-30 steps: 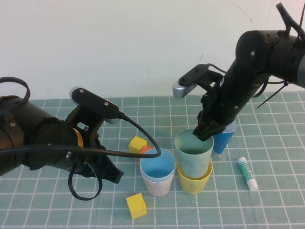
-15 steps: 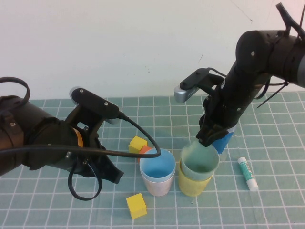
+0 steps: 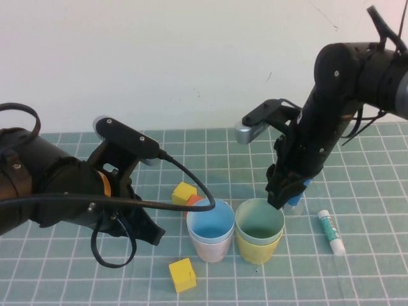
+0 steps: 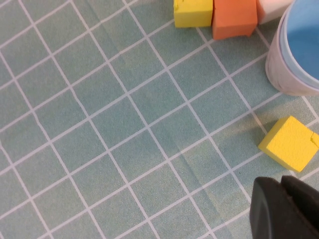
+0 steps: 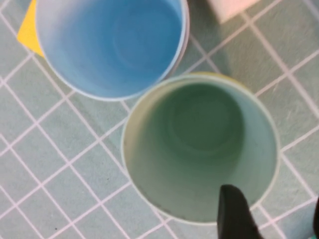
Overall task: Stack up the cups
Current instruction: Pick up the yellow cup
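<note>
A pale green cup (image 3: 259, 220) sits nested inside a yellow cup (image 3: 258, 245) at the table's front middle. Just to its left, a light blue cup (image 3: 210, 220) sits nested in a pink cup (image 3: 210, 247). My right gripper (image 3: 278, 199) hangs open just above the green cup's far right rim; in the right wrist view one finger (image 5: 233, 214) lies over the green cup (image 5: 199, 144) mouth, the other outside it, holding nothing. The blue cup (image 5: 112, 45) is beside it. My left gripper (image 3: 153, 234) is shut and empty, well above the table at the front left (image 4: 288, 205).
A clear bottle with a blue label stands right behind my right gripper. A white tube with a green band (image 3: 331, 231) lies at the right. Yellow cubes (image 3: 183, 274) (image 3: 184, 191) and an orange block (image 3: 194, 199) lie around the blue and pink cups.
My right gripper opened and let go of the green cup, which dropped down into the yellow cup. The gripper sank slightly. The left arm has not moved.
</note>
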Robot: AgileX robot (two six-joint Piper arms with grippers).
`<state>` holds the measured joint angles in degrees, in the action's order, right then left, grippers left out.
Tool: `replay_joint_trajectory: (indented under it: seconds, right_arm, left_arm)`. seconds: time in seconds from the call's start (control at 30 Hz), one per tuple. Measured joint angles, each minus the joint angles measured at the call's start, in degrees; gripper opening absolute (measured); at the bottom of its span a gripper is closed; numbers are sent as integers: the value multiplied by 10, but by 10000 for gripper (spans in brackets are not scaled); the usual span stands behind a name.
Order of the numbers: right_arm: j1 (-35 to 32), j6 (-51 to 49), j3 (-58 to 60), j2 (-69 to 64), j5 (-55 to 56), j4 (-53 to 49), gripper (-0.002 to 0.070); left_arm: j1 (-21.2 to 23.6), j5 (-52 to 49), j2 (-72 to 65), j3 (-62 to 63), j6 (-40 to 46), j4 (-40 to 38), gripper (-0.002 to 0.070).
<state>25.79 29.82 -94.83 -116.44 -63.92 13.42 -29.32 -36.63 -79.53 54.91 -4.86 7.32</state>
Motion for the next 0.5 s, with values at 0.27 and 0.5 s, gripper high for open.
replay_joint_trajectory:
  seconds: [0.27, 0.5]
  right_arm:
    - [0, -16, 0, -46, 3, 0, 329]
    - [0, -21, 0, -84, 38, 3, 298]
  left_arm:
    - [0, 0, 0, 0, 0, 1, -2]
    - [0, 0, 0, 0, -1, 1, -2]
